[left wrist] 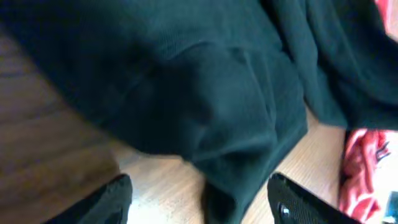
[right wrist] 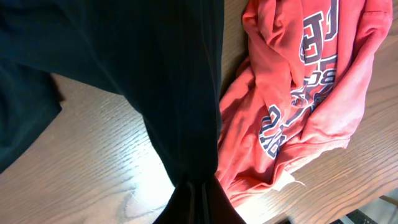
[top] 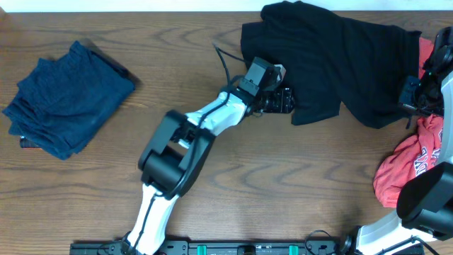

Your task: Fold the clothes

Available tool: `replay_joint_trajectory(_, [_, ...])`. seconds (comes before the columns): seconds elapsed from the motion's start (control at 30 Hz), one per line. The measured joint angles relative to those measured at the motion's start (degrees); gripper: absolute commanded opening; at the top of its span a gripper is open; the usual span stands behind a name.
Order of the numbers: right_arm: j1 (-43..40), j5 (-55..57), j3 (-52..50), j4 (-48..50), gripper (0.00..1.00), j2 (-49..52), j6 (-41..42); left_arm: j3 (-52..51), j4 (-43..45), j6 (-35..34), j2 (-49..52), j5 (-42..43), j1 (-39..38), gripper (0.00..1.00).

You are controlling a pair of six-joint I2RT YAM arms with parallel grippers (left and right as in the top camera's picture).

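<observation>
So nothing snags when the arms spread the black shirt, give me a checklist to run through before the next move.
1. The left pincer is open: ok, its fingers straddle a corner of the black cloth shirt.
2. The left pincer is shut on that corner: not ok, not yet gripped.
3. The right pincer holds the shirt: ok, the cloth bunches into it.
4. The coral-red printed T-shirt is free of that grasp: cannot tell, since it lies against the black cloth.
5. The folded navy-blue garments are out of the way: ok, far left on the wooden table.
</observation>
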Motion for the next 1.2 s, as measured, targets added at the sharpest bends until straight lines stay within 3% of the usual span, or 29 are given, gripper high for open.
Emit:
replay_joint_trajectory(0.23, [0.0,0.0,0.0,0.0,0.01,0.0,0.0,-0.09,14.99,-11.91,4.81,0.94,-0.52,0.68])
replay_joint_trajectory(0.27, [0.0,0.0,0.0,0.02,0.01,0.0,-0.02,-0.04,15.69,-13.38,5.09,0.57,-0.66,0.58])
replay_joint_trajectory(0.33, [0.0,-0.02,0.0,0.02,0.01,0.0,0.0,0.07,15.76,-16.0,5.49,-0.46,-0.76,0.19])
replay_joint_trajectory(0.37, [0.0,0.0,0.0,0.02,0.01,0.0,0.0,0.07,15.45,-16.48,5.77,-0.5,-0.76,0.06])
replay_joint_trajectory(0.57, [0.0,0.0,0.0,0.0,0.01,0.0,0.0,0.2,11.82,-17.59,6.62,0.48,0.76,0.06])
replay_joint_trajectory(0.73, [-0.09,0.0,0.0,-0.28,0.01,0.0,-0.02,0.85,-5.22,-11.87,2.45,2.34,6.01,0.06])
replay_joint_trajectory(1.0, [-0.83,-0.04,-0.02,-4.79,0.01,0.0,0.0,0.42,-44.28,4.11,-7.78,-0.04,21.38,0.06])
replay_joint_trajectory(1.2, [-0.81,-0.22,-0.9,-9.62,0.01,-0.02,0.0,0.31,-68.26,12.66,-14.01,-3.63,25.64,0.06])
